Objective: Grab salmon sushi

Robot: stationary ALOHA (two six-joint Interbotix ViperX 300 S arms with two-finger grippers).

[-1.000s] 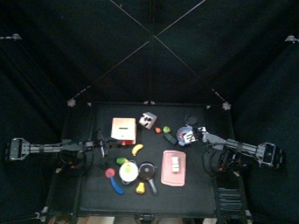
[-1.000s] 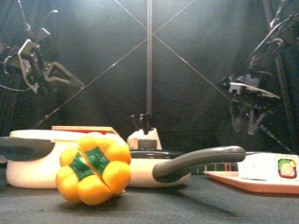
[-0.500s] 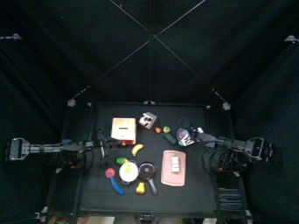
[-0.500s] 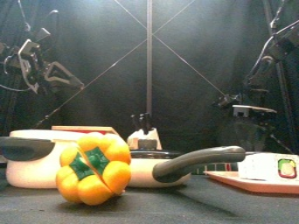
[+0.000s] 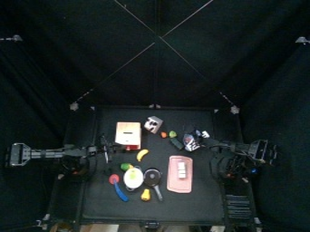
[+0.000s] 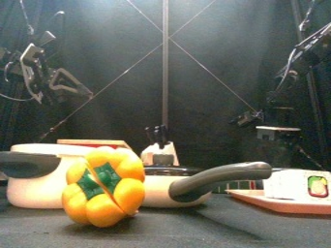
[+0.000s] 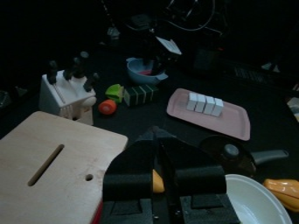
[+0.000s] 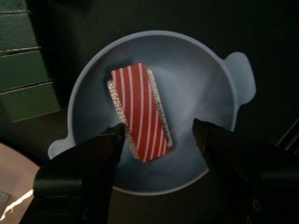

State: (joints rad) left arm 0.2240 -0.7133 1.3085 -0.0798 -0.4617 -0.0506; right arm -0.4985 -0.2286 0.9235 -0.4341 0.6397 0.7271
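While the left arm idles at the table's 9 o'clock edge, its left gripper (image 7: 165,154) pressed together on nothing, all the action is on the right. Compared w/ a sec ago, the right arm has folded and brought its wrist lower in the front view. We now see the right gripper (image 8: 156,129) looking straight down into the blue bowl (image 8: 218,86).

The salmon sushi (image 8: 140,101), a red-and-white striped strip, lies flat in the bowl's middle. From above, the bowl sits approx at 2 o'clock from the table's centre. The jaws are spread, one each side of the strip, not touching it as far as we can tell. The strip's near end runs down between them.

What that means, in our view: the approach is nearly done and the grasp is not yet made. The strip lies a bit askew to the gap, so a small wrist turn may help before closing. Risk: the jaw tips hit the bowl's floor or nudge the bowl, or the thin strip slips out as the jaws close.
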